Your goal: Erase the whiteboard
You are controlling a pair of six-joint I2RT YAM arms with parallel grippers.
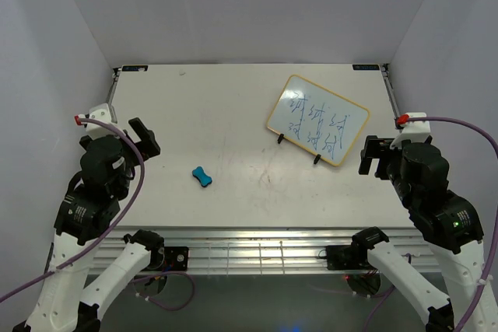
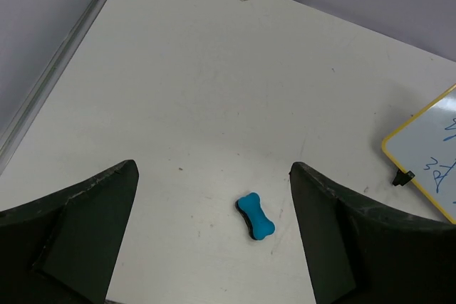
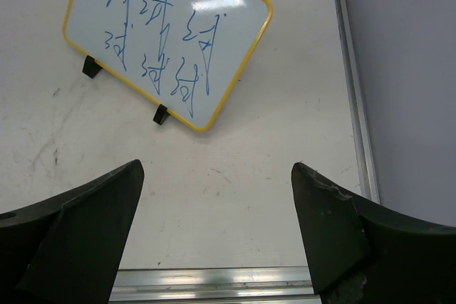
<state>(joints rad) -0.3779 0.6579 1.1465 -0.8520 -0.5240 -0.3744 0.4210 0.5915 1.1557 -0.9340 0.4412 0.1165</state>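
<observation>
The whiteboard [image 1: 317,119] stands tilted on black feet at the right of the table, yellow-framed and covered with blue scribbles. It also shows in the right wrist view [image 3: 167,37] and, at its edge, in the left wrist view [image 2: 429,154]. A small blue bone-shaped eraser [image 1: 202,177] lies on the table left of centre, also in the left wrist view [image 2: 256,216]. My left gripper [image 1: 145,138] is open and empty, held above the table left of the eraser. My right gripper [image 1: 373,156] is open and empty, just right of the board's near corner.
The white table [image 1: 233,114] has metal rails along its left edge [image 2: 60,62], right edge [image 3: 353,83] and near edge [image 3: 214,291]. Grey walls enclose it on three sides.
</observation>
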